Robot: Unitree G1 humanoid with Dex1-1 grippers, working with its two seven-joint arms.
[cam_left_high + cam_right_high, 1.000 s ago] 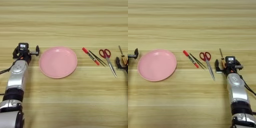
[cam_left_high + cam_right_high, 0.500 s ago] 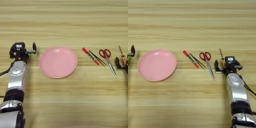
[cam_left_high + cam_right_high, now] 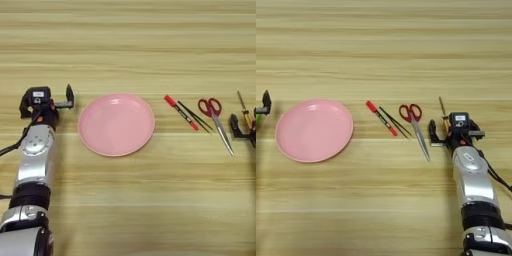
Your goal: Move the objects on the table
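Note:
A round pink plate (image 3: pixel 116 125) lies left of the table's middle. Just left of it my left gripper (image 3: pixel 46 101) stands open, its right finger (image 3: pixel 69 95) close to the plate's rim. A sliver of green (image 3: pixel 257 120) shows below that finger at the picture's edge. To the right lie a red marker (image 3: pixel 181 112), thin black tweezers (image 3: pixel 195 116) and red-handled scissors (image 3: pixel 413 119). My right gripper (image 3: pixel 454 132) is open beside the scissors' blades, over the handle end of the thin orange-handled tool (image 3: pixel 442 110).
The wooden table (image 3: pixel 130 45) stretches bare behind the row of things. Bare wood also lies in front of the plate, between my two forearms.
My left gripper has risen and turned a little, beside the plate's rim. The right arm and the things on the table have not moved.

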